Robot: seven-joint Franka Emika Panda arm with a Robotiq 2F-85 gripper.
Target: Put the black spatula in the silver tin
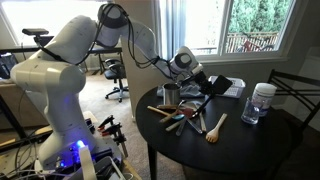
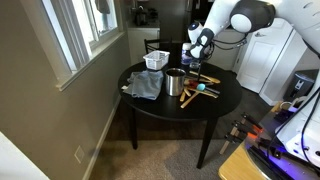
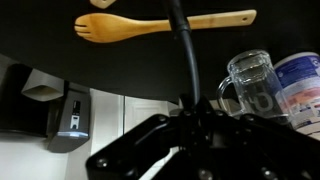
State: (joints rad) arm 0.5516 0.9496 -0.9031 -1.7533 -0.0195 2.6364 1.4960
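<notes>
My gripper is shut on the black spatula and holds it in the air above the round black table. In the wrist view the spatula's dark handle runs up out of the jaws. The silver tin stands upright on the table, beside and below the gripper. It also shows in an exterior view, with the gripper above and just behind it. The tin does not show in the wrist view.
Light wooden spoons and an orange-handled utensil lie on the table near the tin. A white tub with a white lid stands at one side. A white slatted basket and a grey cloth sit on the other.
</notes>
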